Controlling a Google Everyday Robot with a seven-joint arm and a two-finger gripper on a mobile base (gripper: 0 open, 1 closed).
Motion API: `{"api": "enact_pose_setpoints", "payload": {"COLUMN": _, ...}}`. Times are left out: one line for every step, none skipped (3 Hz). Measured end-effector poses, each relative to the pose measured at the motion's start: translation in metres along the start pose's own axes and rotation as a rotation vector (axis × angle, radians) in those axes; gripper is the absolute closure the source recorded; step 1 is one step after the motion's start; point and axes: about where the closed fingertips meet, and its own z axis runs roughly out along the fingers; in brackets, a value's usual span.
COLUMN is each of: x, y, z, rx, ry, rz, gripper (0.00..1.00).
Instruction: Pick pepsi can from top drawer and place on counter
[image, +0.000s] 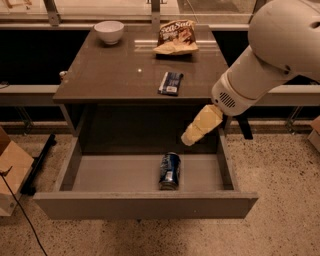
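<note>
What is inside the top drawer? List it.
Only the pepsi can, standing upright near the front of the top drawer. The gripper hangs above the drawer's right part. Anything farther back under the counter is hidden.

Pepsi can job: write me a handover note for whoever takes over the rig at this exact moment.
Gripper: holds nothing, hangs over the back right part of the open drawer, above and to the right of the can, not touching it.
Pepsi can: standing upright on the drawer floor, near the middle front.
Top drawer: pulled open.
Counter: carries a white bowl, a chip bag and a flat blue packet; no can on it.
Done: drawer is open.
Left: reach the can, grasp, lift, set it on the counter.
</note>
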Motion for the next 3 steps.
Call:
{"api": "enact_pose_setpoints", "payload": {"x": 0.006, "y": 0.006, "z": 0.025, "rx": -0.006, "ry": 0.046, "rz": 0.046, "gripper": 0.00}}
{"api": "enact_pose_setpoints", "payload": {"x": 0.014, "y": 0.016, "z": 0.067, "rx": -0.039, "ry": 0.096, "rz": 0.109, "gripper": 0.00}}
{"api": "enact_pose_setpoints", "payload": {"x": 0.022, "y": 0.023, "z": 0.109, "rx": -0.073, "ry": 0.133, "rz": 0.175, "gripper": 0.00}}
